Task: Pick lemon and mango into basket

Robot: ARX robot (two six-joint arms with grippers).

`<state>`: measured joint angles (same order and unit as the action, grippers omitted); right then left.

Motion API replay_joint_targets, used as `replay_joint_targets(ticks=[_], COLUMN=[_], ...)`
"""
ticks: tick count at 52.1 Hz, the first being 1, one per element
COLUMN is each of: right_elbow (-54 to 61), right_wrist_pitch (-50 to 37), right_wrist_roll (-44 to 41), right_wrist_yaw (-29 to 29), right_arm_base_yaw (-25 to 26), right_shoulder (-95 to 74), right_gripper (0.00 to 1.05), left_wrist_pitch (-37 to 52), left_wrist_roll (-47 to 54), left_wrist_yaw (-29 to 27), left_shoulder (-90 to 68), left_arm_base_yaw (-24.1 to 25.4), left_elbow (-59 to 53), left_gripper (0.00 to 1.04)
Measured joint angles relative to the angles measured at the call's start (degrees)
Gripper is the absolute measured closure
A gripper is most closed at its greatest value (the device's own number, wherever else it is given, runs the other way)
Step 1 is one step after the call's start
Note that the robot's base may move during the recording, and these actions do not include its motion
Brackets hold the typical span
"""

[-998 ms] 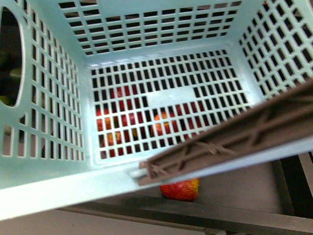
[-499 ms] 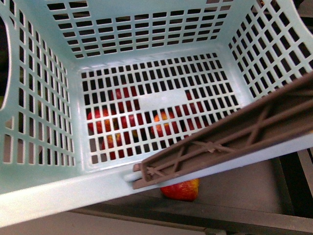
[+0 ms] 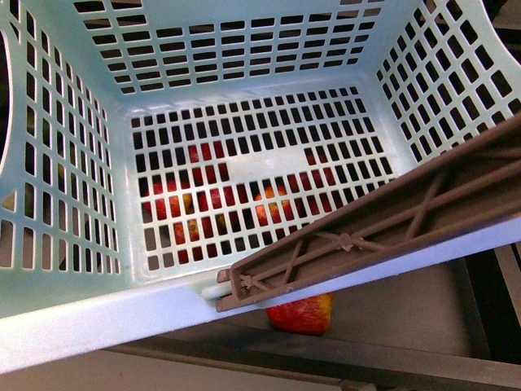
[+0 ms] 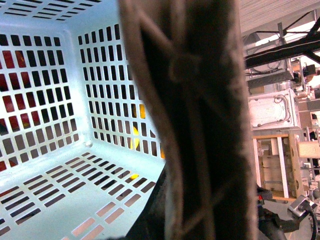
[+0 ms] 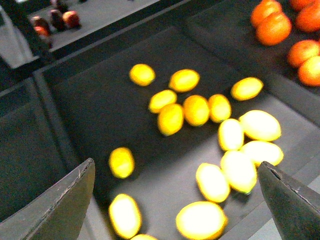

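The aqua basket [image 3: 73, 309] fills the front view, held up with nothing lying on its slotted floor. Its brown handle [image 3: 383, 228] crosses the lower right. In the left wrist view the handle [image 4: 200, 125] is a blurred bar close to the camera; my left gripper is shut on it, its fingers hidden. A red-orange mango [image 3: 301, 314] lies in a dark bin below the basket's near rim, and more red fruit shows through the floor slots. My right gripper [image 5: 177, 200] hangs open over several lemons, the nearest lemon [image 5: 201, 220] well below it.
The lemons lie in a dark bin with raised dividers [image 5: 55, 125]. Oranges [image 5: 272, 25] fill the neighbouring bin, and dark red fruit [image 5: 70, 19] lies further off. Yellow fruit [image 4: 135, 139] shows through the basket wall. Shelving and equipment [image 4: 275, 115] stand beyond the basket.
The basket has shifted a little left and away in the front view, and its handle has swung slightly. The mango below has not moved.
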<state>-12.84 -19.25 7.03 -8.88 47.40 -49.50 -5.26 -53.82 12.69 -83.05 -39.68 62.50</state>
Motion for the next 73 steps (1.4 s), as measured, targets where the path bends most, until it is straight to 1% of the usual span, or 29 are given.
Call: replay_joint_targets(ticks=[1,4,7,12,13,18,20,27,32,38,56,73], right_elbow=[-0.3,-2.6,-6.2,-11.6,-11.9,-20.1,-22.7,-35.9,-44.7,-51.5,-69.1,-79.3], right_wrist_pitch=[-1.3,-8.9,-16.2,-20.1,-20.3,-21.2,-20.7,-14.9,-11.5,-9.0,-1.3,3.8], right_wrist_roll=[-0.5,-3.3,-5.7,-7.3,-7.3,-8.4,-8.3,-4.5,-2.7,-1.4,1.2,1.5], right_wrist_yaw=[-0.1,0.2,0.2,0.6,0.6,2.3,2.7,3.9,5.0,5.8,6.1,5.6], right_arm_base_yaw=[0.6,3.2,4.6,4.9,4.9,4.0,3.6,0.8,-1.6,-3.6,-8.3,-9.4], right_shoulder=[-1.7,-11.8,-23.8,-36.8,-37.5,-52.2,-55.6,-68.9,-75.8,-80.7,-93.5,-101.7], right_gripper=[0.09,0.09,0.09,0.09,0.09,0.09,0.09,0.09,0.09,0.09,0.09,0.09], left_wrist_pitch=[0.0,0.0,0.0,0.0,0.0,0.0,0.0,0.0,0.0,0.0,0.0,0.0], left_wrist_roll=[0.0,0.0,-0.1,-0.1,0.0,-0.1,-0.1,0.0,-0.1,-0.1,0.0,0.0], left_wrist_yaw=[0.0,0.0,0.3,0.5,0.5,0.6,0.6,0.4,0.4,0.5,0.4,0.4], left_shoulder=[0.0,0.0,0.0,0.0,0.0,0.0,0.0,0.0,0.0,0.0,0.0,0.0], left_arm_base_yaw=[0.0,0.0,0.0,0.0,0.0,0.0,0.0,0.0,0.0,0.0,0.0,0.0], left_elbow=[0.0,0.0,0.0,0.0,0.0,0.0,0.0,0.0,0.0,0.0,0.0,0.0], left_gripper=[1.01,1.01,1.01,1.01,1.01,1.01,1.01,1.01,1.01,1.01,1.01,1.01])
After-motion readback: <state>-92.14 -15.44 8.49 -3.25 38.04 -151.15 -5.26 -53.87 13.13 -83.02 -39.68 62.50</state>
